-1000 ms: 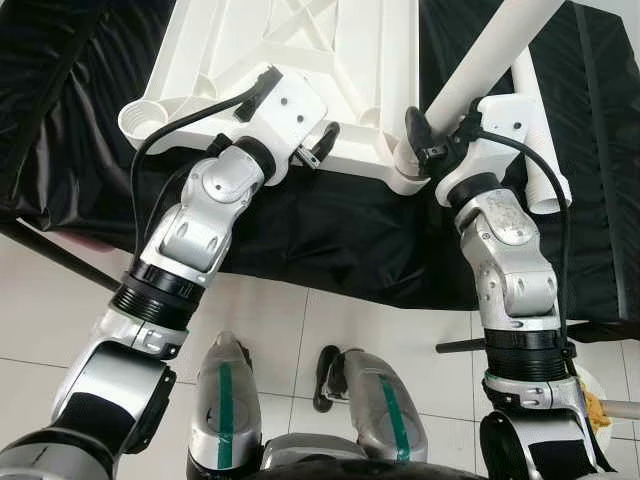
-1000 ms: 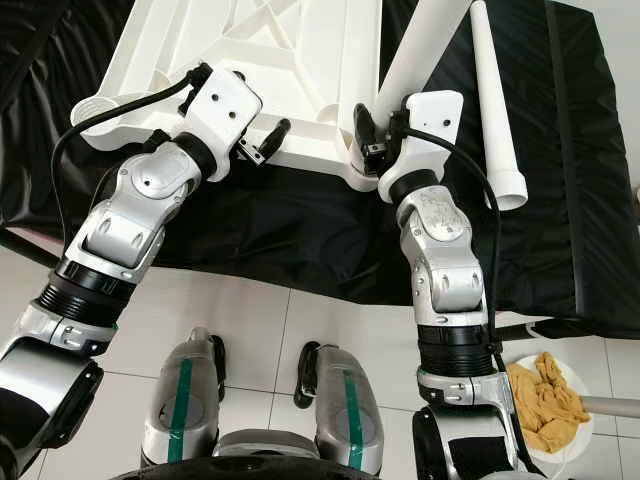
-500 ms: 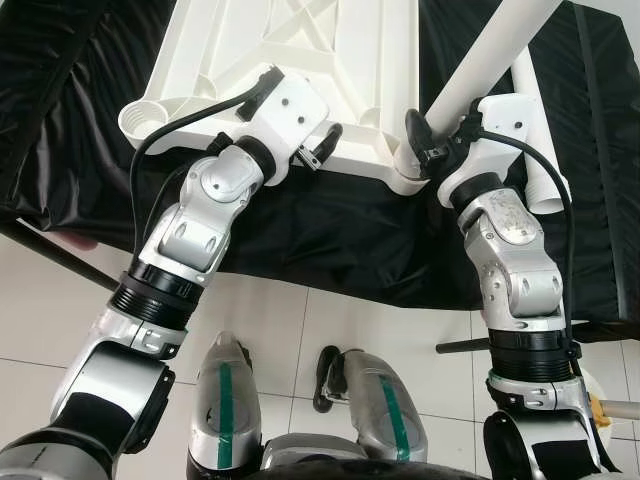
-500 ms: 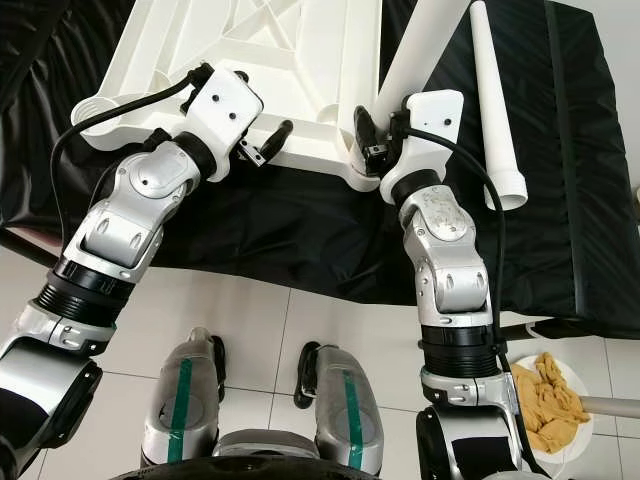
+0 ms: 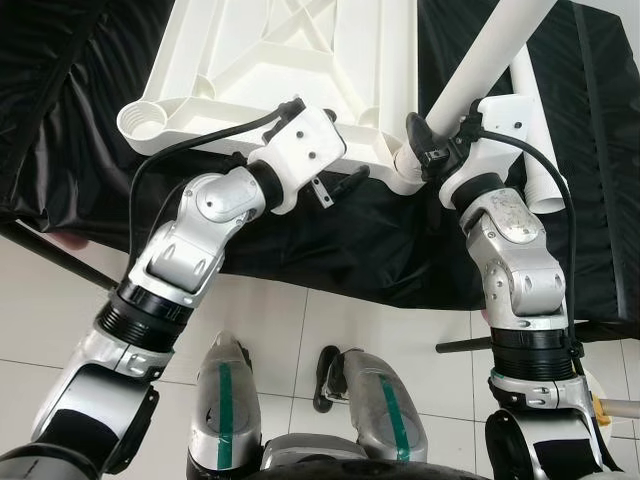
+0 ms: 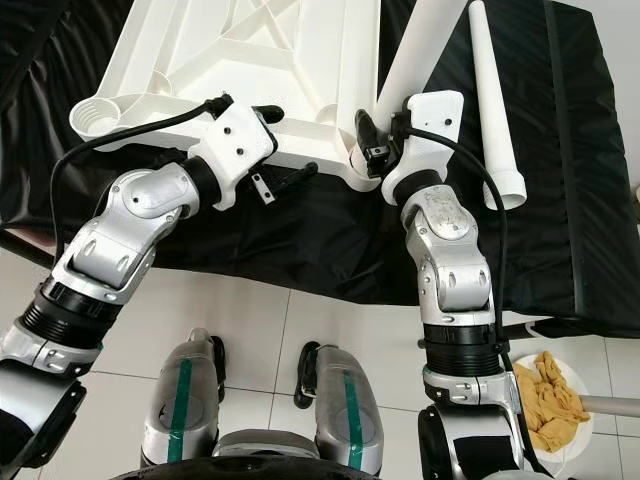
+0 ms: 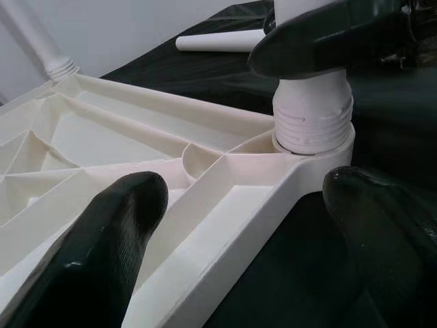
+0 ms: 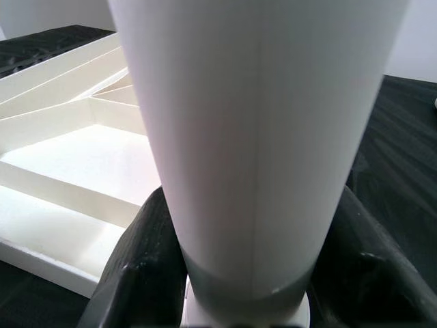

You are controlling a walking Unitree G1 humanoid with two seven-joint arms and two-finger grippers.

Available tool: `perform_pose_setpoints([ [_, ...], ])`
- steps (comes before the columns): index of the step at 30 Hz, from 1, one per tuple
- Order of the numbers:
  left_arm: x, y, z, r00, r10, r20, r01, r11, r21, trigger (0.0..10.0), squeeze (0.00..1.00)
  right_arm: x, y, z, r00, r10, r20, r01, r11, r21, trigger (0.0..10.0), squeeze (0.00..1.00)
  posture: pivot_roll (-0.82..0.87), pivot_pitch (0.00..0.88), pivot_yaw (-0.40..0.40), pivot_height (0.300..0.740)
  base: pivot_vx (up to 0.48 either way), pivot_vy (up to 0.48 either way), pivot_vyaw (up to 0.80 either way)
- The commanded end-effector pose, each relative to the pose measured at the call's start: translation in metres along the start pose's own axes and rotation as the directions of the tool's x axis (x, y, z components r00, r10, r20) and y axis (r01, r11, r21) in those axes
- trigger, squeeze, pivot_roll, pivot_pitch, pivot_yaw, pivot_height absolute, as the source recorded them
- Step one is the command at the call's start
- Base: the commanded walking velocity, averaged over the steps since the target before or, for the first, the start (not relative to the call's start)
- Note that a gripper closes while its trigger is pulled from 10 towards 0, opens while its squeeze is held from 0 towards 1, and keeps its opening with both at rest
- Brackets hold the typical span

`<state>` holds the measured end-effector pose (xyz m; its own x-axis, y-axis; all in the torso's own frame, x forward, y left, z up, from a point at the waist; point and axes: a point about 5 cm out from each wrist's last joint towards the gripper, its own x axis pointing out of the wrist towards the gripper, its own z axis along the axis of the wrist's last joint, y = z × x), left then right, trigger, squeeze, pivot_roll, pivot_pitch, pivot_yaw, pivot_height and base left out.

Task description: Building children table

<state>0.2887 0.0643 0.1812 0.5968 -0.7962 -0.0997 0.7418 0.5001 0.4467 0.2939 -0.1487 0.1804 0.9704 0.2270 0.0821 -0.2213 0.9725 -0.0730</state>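
- The right gripper point(image 6: 372, 135) reaches forward, squeezing the white table leg point(image 6: 425, 45).
- The left gripper point(image 5: 340, 180) bends inward, fingers apart, straddling the upside-down table top point(image 5: 290, 60) edge.

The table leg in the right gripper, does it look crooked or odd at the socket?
Slightly. The table leg leans instead of standing square to the upturned tabletop; its threads still show above the corner socket. The right gripper clamps it near the base.
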Motion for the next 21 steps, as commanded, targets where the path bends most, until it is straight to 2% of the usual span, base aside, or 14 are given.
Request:
perform_pose_setpoints([
  [1,0.001,-0.006,0.001,0.999,-0.05,0.005,0.05,0.999,0.009,10.0,0.0,-0.002,-0.006,-0.01,0.998,-0.016,-0.055,0.015,1.0,-0.009,10.0,0.0,0.11,0.1,-0.096,0.74,0.0,0.0,0.0],
  [11,-0.002,-0.007,0.001,0.997,-0.073,-0.005,0.073,0.997,0.024,10.0,0.0,-0.004,0.0,-0.014,0.997,0.052,-0.063,-0.057,0.995,-0.079,10.0,0.0,0.11,0.101,-0.088,0.74,0.0,0.0,0.0],
  [21,-0.003,-0.006,0.002,0.997,-0.08,-0.004,0.081,0.996,0.026,10.0,0.0,0.0,-0.013,-0.016,0.995,0.024,-0.094,-0.022,1.0,0.021,10.0,0.0,0.11,0.092,-0.088,0.74,0.0,0.0,0.0],
])
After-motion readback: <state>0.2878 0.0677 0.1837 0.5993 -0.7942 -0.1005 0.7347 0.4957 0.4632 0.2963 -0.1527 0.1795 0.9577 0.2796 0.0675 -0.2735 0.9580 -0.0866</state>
